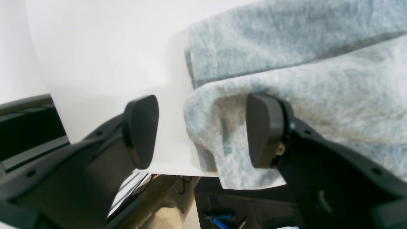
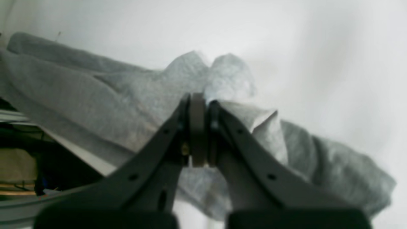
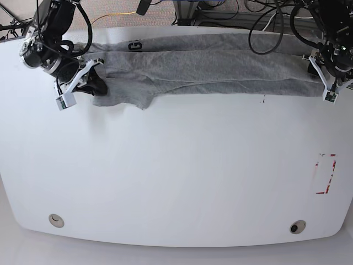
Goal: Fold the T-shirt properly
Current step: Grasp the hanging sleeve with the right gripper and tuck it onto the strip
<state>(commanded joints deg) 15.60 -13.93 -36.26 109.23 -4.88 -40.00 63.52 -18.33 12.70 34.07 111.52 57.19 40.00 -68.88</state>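
T-shirt [image 3: 204, 63] is a long band; right pincer [image 2: 199, 133] clenches its bunched end, left pincer [image 1: 203, 133] released, crosswise folds remain

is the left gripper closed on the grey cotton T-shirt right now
No. In the left wrist view the left gripper stands open, its black pads wide apart, with a corner of the heather-grey cotton T-shirt lying between them.

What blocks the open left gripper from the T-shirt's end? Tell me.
Nothing visible. The left gripper is open with the T-shirt corner already between its pads; only bare white table lies beside it.
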